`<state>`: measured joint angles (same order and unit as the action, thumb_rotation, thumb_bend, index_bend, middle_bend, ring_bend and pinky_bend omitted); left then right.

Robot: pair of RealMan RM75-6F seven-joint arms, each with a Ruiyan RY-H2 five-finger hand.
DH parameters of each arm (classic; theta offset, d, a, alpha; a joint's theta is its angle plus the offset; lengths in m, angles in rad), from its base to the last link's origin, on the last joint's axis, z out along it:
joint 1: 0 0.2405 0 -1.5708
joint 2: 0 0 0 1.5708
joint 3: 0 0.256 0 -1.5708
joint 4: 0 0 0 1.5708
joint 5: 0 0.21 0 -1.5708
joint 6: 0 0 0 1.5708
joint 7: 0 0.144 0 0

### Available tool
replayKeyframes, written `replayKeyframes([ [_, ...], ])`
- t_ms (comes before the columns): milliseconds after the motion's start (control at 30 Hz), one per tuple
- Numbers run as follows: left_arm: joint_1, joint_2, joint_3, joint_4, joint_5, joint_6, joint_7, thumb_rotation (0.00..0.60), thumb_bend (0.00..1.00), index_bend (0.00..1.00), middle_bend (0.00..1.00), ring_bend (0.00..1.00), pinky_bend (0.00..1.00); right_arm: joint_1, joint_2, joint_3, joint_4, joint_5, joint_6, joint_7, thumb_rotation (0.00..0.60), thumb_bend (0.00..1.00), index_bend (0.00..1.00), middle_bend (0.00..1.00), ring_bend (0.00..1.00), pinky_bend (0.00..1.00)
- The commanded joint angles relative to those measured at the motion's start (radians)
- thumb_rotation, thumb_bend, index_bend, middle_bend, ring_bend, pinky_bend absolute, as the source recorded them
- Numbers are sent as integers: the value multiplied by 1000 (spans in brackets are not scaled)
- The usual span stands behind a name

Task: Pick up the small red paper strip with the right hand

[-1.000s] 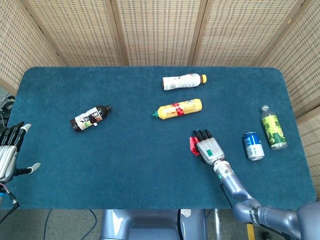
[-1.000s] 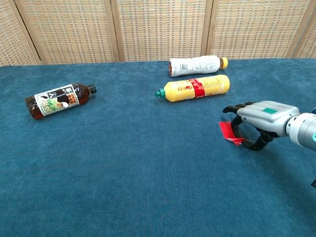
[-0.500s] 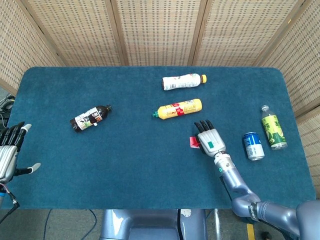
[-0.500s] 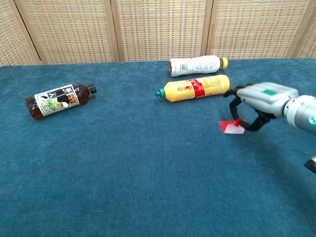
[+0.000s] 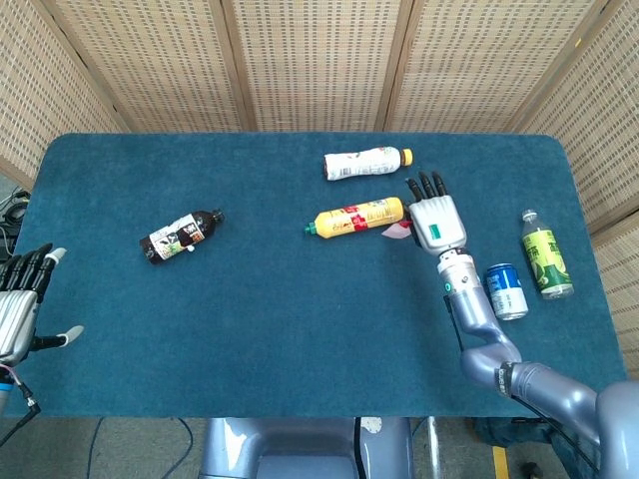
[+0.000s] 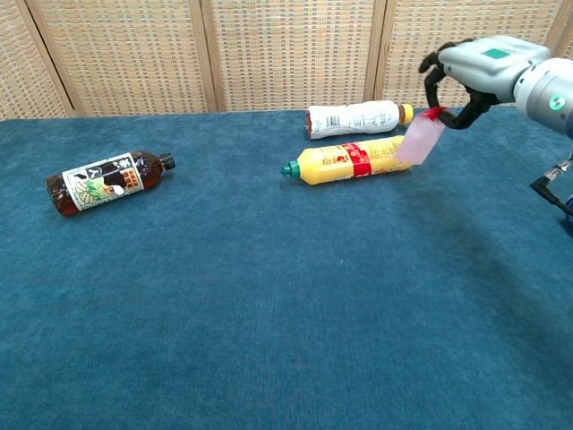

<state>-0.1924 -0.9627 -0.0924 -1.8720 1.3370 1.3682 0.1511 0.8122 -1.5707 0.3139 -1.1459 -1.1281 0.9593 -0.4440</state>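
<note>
The small red paper strip (image 6: 419, 140) hangs in the air above the blue felt-covered desk (image 6: 269, 296), pinched at its upper end by the right hand (image 6: 470, 67). In the chest view its long axis runs steeply downward and a little to the left: the red upper tip sits at the fingertips (image 6: 433, 76) and the paler, pinkish lower part dangles in front of the bottom end of the yellow plastic bottle with a red label (image 6: 352, 159). In the head view only a pale sliver of the strip (image 5: 397, 231) shows, just left of the right hand (image 5: 435, 220) and beside the yellow bottle's (image 5: 356, 216) right end.

The right hand's fingers are curled into a hook, with thumb and fingers closed on the strip's top; it touches nothing else and is lifted clear of the desk.

The left hand (image 5: 20, 304) is at the far left edge of the head view, off the desk, fingers spread apart and holding nothing.

Lying on the desk are a white-labelled plastic bottle with an orange cap (image 6: 355, 117) just behind the yellow one, a dark brown bottle with a pale label (image 6: 106, 182) well to the left, a blue drink can (image 5: 506, 290), and a green-labelled clear bottle (image 5: 545, 255) near the right edge.
</note>
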Motion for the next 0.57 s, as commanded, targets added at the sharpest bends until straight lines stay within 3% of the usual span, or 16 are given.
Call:
replayKeyframes([
  [33, 0, 2, 0, 1, 1, -1, -3, 600, 0, 0, 0, 0, 0, -8, 79, 11, -189, -56, -2, 164, 600, 527, 854, 114, 0, 0],
  [133, -1, 1, 2, 0, 7, -2, -2, 600, 0, 0, 0, 0, 0, -17, 115, 23, -330, -62, -33, 292, 600, 522, 847, 114, 0, 0],
  [300, -3, 1, 5, -1, 13, -6, -5, 600, 0, 0, 0, 0, 0, 0, 137, 43, -472, -15, -109, 404, 600, 515, 820, 123, 0, 0],
  [567, 1, 13, 7, 0, 25, -2, -33, 600, 0, 0, 0, 0, 0, 53, 73, 34, -527, 63, -150, 427, 600, 514, 789, 126, 0, 0],
])
